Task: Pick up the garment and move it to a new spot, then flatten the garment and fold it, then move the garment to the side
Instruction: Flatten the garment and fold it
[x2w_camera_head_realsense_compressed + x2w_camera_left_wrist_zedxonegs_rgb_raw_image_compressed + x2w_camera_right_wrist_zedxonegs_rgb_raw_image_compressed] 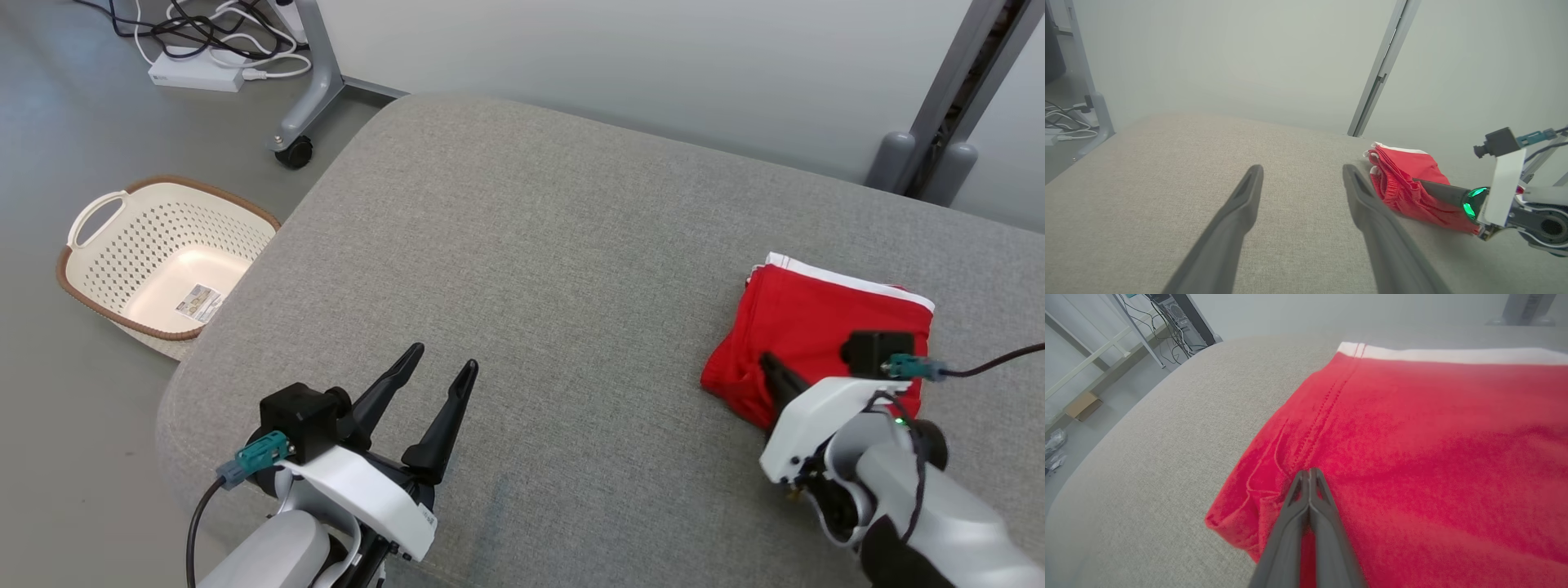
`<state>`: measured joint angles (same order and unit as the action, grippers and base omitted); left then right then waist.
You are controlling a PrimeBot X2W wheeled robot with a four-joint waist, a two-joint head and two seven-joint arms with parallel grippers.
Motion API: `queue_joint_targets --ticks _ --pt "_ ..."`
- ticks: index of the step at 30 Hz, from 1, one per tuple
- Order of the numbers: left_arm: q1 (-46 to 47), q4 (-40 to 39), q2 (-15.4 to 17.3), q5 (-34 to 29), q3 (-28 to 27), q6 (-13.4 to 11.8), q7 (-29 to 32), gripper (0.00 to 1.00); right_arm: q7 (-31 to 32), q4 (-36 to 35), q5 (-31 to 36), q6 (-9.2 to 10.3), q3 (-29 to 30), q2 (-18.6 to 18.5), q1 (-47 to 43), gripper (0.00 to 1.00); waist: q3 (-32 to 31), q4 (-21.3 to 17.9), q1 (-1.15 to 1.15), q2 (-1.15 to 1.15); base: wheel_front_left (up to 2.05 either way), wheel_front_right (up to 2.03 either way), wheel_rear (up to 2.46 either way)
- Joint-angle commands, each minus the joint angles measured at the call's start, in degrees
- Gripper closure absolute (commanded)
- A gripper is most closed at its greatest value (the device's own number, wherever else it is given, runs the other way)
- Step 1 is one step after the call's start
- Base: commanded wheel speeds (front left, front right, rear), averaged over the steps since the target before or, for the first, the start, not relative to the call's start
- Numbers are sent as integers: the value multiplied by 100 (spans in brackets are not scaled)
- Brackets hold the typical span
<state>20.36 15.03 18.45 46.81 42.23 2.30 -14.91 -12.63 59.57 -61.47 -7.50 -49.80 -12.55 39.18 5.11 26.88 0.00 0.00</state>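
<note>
The garment (816,322) is a red pair of shorts with a white edge band, folded into a compact rectangle at the right side of the grey cushion (531,269). My right gripper (767,361) is shut, its two fingers pressed together and lying on the garment's near left part, with no cloth visibly pinched; in the right wrist view its tips (1309,472) rest on the red cloth (1433,428) beside a seam. My left gripper (445,358) stands open over bare cushion at the lower left. In the left wrist view it (1302,169) points past the garment (1408,167) and the right gripper (1417,180).
A cream laundry basket (90,278) with a brown rim stands on the floor left of the cushion. Behind it are a wheeled grey stand leg (314,98) and a power strip (196,75) with cables. A pale wall and a grey post (939,114) run close behind the cushion.
</note>
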Motion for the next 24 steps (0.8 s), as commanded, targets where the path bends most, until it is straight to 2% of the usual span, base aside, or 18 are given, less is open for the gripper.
queue_joint_targets --ticks 1,11,19,24 --pt "-58 10 13 -15 -17 -33 -27 0 -41 -121 -18 0 -86 72 -162 100 -31 10 0 0 0 0 0" --pt "-122 -67 118 11 -57 -131 2 0 -46 -783 4 0 -529 375 -409 100 -163 -279 0 0 0 0 0" --pt "-246 -181 194 9 -58 -204 22 0 -241 -1252 162 0 -271 47 -377 100 -280 -735 0 0 0 0 0" --pt "-338 -246 242 -11 -112 -291 10 0 -263 -1638 450 0 123 -225 -510 100 -378 -1042 0 0 0 0 0"
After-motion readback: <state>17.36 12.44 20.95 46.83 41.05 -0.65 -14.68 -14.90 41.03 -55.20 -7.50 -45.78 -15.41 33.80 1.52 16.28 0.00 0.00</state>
